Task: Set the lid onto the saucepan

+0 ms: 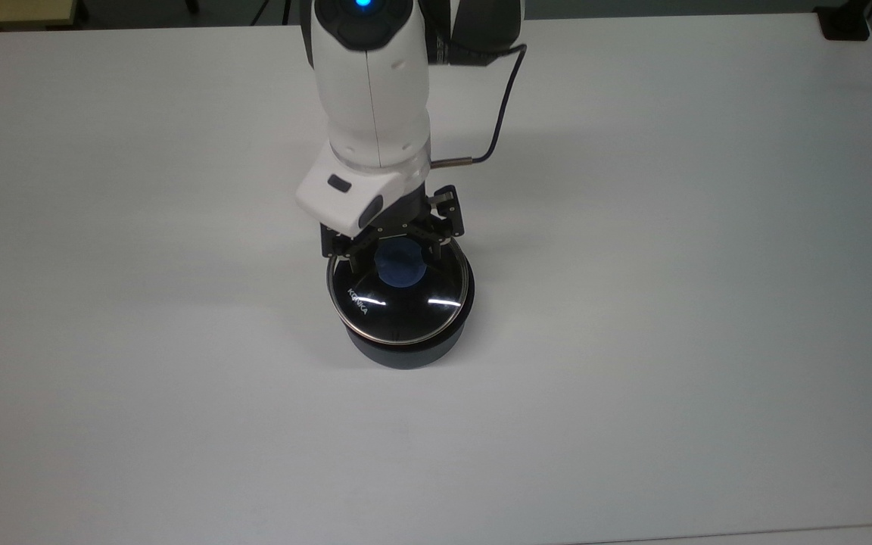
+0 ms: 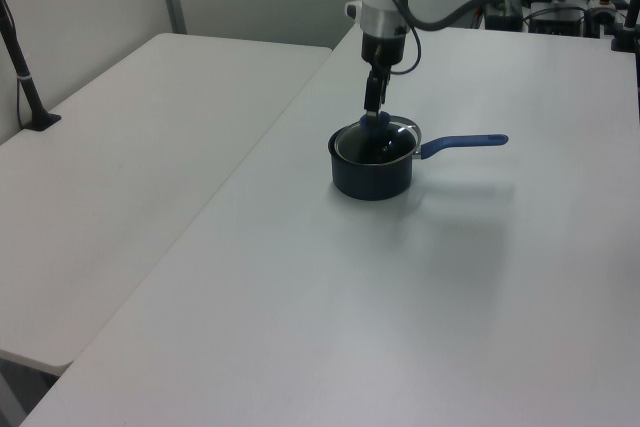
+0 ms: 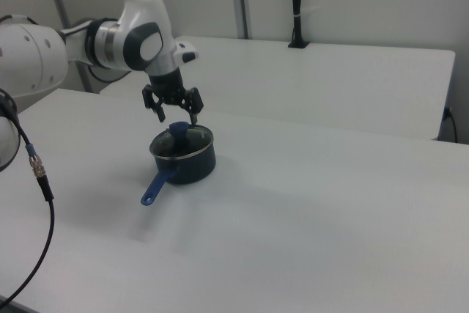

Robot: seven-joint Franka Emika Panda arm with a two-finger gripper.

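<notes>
A glossy glass lid (image 1: 398, 291) with a metal rim is seen at the centre of the top view, with bright glints mirrored on it. The saucepan (image 2: 371, 175) is finished in dark, seemingly matt enamel. The table (image 1: 671, 303) appears smooth and matt white.

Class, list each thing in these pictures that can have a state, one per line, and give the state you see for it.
lid: resting askew on the saucepan, not fully closing it, knob up.
saucepan: upright on the table, partly covered, handle pointing to the left view's right.
tool: open, fingers spread above the lid's blue knob, holding nothing.
table: bears the saucepan.
</notes>
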